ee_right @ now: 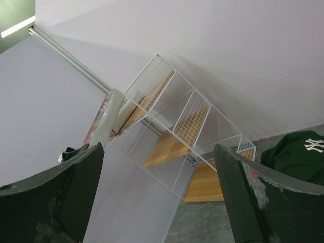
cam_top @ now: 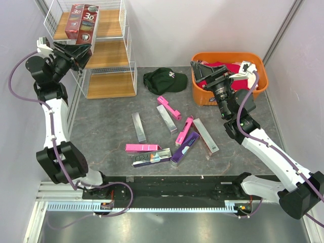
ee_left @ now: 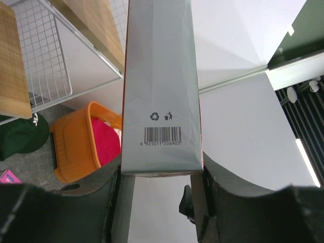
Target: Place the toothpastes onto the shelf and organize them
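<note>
Toothpaste box (ee_left: pixel 161 86) inside left gripper (ee_left: pixel 161 169)

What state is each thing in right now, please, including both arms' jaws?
left gripper: jaws shut on dark red toothpaste box, held up by the shelf
right gripper: jaws open, empty
loose toothpastes: lying flat, scattered on table
shelf: upright, lower two boards bare
cap: lying on table

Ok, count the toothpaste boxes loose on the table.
8. Left grey box; middle grey box; pink box by the cap; middle pink box; red-silver box at right; near pink box, holographic box, purple box in front. Tub may hide more.
</note>
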Robot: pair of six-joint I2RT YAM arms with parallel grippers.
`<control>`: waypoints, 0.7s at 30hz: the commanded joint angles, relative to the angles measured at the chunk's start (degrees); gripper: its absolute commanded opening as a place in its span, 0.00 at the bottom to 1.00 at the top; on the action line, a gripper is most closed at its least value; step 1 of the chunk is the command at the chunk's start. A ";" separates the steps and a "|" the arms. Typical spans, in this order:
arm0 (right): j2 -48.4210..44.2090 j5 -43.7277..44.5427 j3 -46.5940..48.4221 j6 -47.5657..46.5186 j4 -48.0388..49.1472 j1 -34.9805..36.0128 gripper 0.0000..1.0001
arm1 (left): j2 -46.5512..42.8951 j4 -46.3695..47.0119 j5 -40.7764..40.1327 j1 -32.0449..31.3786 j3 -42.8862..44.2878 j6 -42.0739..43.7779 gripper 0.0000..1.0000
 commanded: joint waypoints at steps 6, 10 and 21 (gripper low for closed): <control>-0.07 1.29 0.85 -1.54 0.54 -0.13 0.98 | 7.04 -1.36 -1.84 -0.14 12.10 -2.49 0.02; -0.16 1.56 0.94 -1.72 0.36 -0.13 0.98 | 11.34 -4.44 -1.31 -0.84 15.97 -2.31 0.02; -0.77 1.56 0.33 -2.51 0.98 -0.13 0.98 | 16.36 -4.44 -5.79 -2.07 20.45 -6.71 0.02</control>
